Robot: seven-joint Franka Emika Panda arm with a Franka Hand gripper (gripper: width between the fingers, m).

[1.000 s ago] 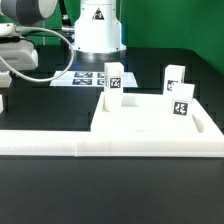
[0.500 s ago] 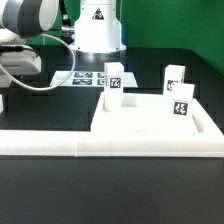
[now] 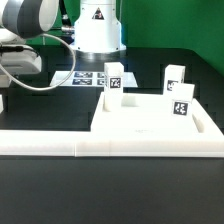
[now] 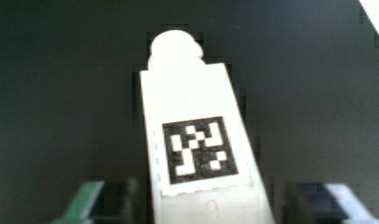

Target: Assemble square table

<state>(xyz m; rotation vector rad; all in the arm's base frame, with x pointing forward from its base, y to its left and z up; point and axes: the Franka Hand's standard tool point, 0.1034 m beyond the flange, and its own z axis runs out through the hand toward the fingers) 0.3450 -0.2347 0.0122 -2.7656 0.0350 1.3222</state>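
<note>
In the wrist view a white leg (image 4: 195, 120) with a black-and-white tag lies lengthwise between my gripper (image 4: 207, 205). The fingers (image 4: 88, 200) stand on either side of it with a dark gap on each side, so the gripper is open and does not touch the leg. In the exterior view the hand (image 3: 22, 58) hangs low at the far left, and the leg under it is hidden. The square table's flat white panel (image 3: 140, 125) lies at the centre right. Tagged legs (image 3: 113, 78) (image 3: 176, 76) stand behind it, and another tagged white piece (image 3: 181, 103) stands on its right part.
A long low white rail (image 3: 50, 142) runs along the front and turns up the exterior view's right side of the panel. The marker board (image 3: 85, 78) lies flat at the back near the arm's white base (image 3: 97, 30). A cable loops beside the hand.
The hand at the exterior view's left shifted slightly right and lower a second ago, then stayed still. The panel and standing legs have not moved.
</note>
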